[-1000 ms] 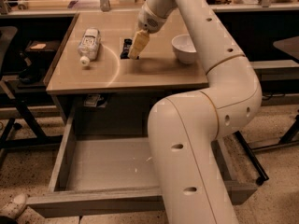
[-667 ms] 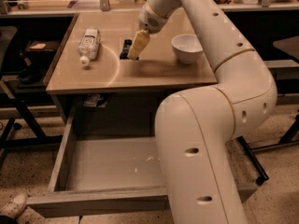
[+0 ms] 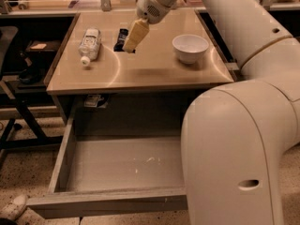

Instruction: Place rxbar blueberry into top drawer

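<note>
The robot's pale arm was the largest thing we saw. It filled the right side of the view and reached up and over the far edge of the desk. Below the desk's front edge the top drawer stood pulled out toward us, a wide grey box, and we could see its scuffed floor. The tan desk carried two things. A white bowl stood upright on its right half, well apart from the other. A clear plastic bottle lay on its side on the left half, its cap pointing toward the desk's front edge. The claw hung tilted between bottle and bowl, with its cream tip pointing down and to the left. We could not tell whether it was released or clenched. The rxbar blueberry was at the claw's tip above the desk just right of the bottle, not in the drawer. The claw covered the bar's right side, and the two touched.
</note>
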{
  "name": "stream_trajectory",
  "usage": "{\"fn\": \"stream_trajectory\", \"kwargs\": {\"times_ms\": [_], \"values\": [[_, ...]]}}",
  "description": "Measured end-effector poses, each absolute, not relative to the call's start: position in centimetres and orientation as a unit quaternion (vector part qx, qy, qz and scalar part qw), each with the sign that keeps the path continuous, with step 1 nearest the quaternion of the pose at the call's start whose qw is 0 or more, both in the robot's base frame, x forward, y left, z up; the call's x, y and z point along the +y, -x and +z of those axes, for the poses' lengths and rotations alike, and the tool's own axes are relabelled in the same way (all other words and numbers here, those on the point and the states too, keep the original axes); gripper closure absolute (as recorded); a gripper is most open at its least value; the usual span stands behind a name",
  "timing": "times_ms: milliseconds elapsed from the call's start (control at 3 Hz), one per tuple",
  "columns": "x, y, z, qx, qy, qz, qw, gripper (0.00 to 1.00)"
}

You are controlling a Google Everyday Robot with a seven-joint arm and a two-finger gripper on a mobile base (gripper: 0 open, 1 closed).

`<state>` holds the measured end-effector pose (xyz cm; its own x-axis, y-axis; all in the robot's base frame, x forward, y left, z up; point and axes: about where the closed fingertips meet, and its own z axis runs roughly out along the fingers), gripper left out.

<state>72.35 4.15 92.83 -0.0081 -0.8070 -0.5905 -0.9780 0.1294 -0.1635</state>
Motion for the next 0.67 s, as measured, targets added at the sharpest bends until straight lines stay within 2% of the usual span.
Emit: {"fn": "stream_trajectory", "kwargs": {"times_ms": [667], "values": [[3.9,-68.9,91.2,0.709,0.628,0.185,0.261,1.00]]}}
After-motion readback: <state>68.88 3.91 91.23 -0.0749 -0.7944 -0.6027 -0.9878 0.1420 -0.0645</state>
